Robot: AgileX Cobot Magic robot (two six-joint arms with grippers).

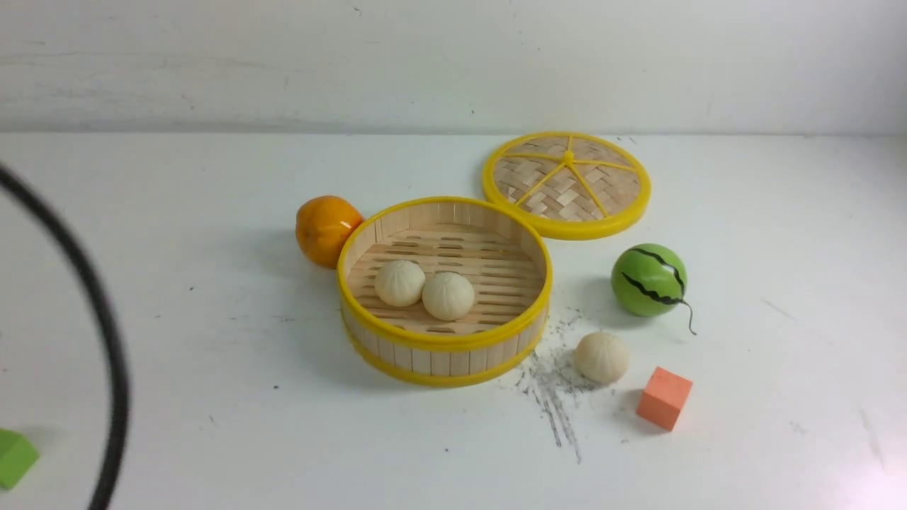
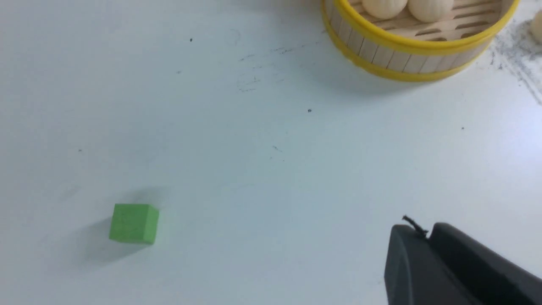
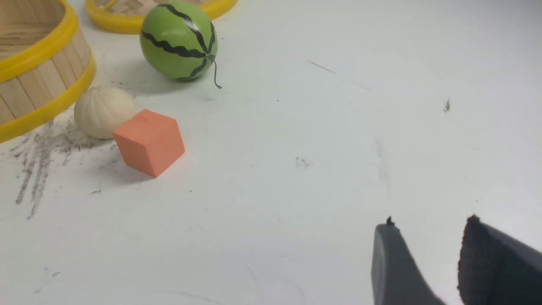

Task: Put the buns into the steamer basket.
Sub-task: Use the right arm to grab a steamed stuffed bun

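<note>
Two buns (image 1: 400,282) (image 1: 448,295) lie touching each other on the slatted floor of the steamer basket (image 1: 439,341), toward its 7 o'clock side. The third bun (image 1: 601,358) sits out on the tabletop (image 1: 212,319) at the basket's 4 o'clock, near its wall but apart from it. An orange cube (image 1: 664,397) stands just beside that bun at its 4 o'clock. From my right wrist the cube covers part of the bun's near side. A green striped melon ball (image 1: 648,280) rests at the bun's 1 o'clock. An orange fruit (image 1: 326,230) presses against the basket at 10 o'clock, and the woven lid (image 1: 567,185) lies flat at 1 o'clock, rim beside rim. A green cube (image 1: 14,457) sits far off at 8 o'clock, and a black cable (image 1: 106,340) arcs across that side of the front view. My left end effector (image 2: 427,231) has its fingers together above bare tabletop. My right end effector (image 3: 427,224) has its fingers apart, well away from the bun. The tabletop is white, with dark scuff marks (image 1: 553,389) between basket and bun. A plain pale wall (image 1: 453,64) rises at 12 o'clock.
</note>
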